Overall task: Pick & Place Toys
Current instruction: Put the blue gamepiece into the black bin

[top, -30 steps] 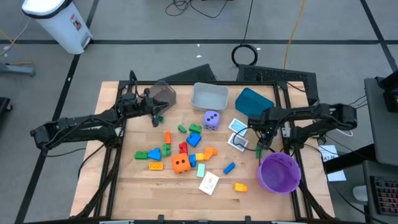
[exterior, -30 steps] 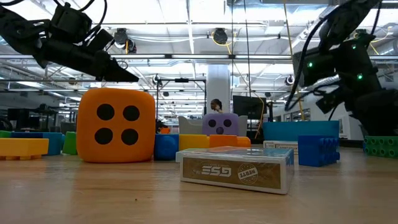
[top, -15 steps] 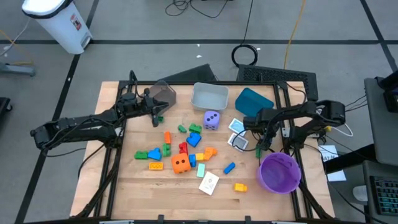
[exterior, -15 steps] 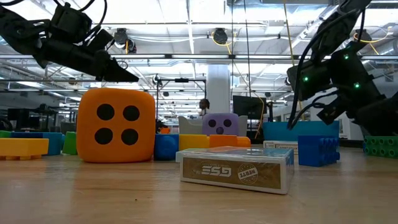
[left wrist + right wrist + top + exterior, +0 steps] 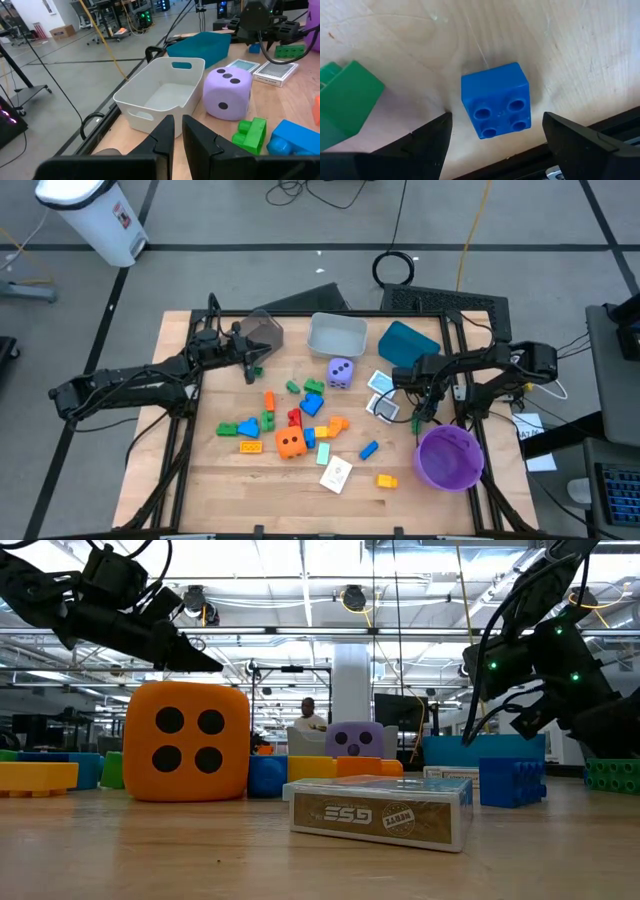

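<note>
Toys lie scattered over the middle of the table: an orange die (image 5: 291,443), a purple die (image 5: 340,372), cards (image 5: 383,407) and several small blocks. My right gripper (image 5: 422,400) points down, open, just above a blue four-stud block (image 5: 496,100) that lies flat on the wood. Its fingers (image 5: 432,136) stand on either side of the block without touching it. A green block (image 5: 346,102) lies close by. My left gripper (image 5: 250,368) hovers shut and empty by the brown bin (image 5: 262,332), pointing toward the grey bin (image 5: 160,95).
The grey bin (image 5: 336,335) and the teal bin (image 5: 408,342) stand at the far edge. A purple bowl (image 5: 449,457) sits at the near right, close to my right gripper. The table's right rail runs right beside the blue block. A person shows far off in the room.
Early in the second my right arm folded in toward the table and its gripper sank a little over the blue block. It has since kept still, with its fingers as wide apart as before.
</note>
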{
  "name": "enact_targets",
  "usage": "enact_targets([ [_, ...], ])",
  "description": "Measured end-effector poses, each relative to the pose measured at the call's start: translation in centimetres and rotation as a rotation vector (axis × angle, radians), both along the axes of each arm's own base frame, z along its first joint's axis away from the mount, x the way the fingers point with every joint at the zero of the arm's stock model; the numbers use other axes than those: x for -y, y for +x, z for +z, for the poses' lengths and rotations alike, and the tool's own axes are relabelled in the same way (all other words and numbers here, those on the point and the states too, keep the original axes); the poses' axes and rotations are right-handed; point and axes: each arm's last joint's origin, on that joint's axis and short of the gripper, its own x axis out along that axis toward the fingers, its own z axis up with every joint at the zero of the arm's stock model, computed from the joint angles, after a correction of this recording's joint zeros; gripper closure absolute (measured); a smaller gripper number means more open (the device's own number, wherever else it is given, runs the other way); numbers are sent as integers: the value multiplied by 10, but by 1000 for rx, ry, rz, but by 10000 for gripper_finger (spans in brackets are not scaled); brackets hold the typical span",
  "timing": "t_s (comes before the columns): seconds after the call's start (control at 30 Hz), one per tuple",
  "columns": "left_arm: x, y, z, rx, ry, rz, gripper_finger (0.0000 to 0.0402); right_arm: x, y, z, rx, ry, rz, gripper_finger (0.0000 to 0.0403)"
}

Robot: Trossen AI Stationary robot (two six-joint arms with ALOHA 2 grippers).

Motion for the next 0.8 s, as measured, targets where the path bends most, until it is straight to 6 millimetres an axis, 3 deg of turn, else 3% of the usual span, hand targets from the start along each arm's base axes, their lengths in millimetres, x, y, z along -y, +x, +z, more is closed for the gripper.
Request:
enact_targets([
  [0.17,0,0,0,1,-1,0,355,0,0,0,-1,-3,-13,130],
  [0.6,0,0,1,5,2,0,355,0,1,1,4,-7,-15,252],
  [0.8,0,0,1,6,3,0,355,3,8,6,34,-25,-2,261],
])
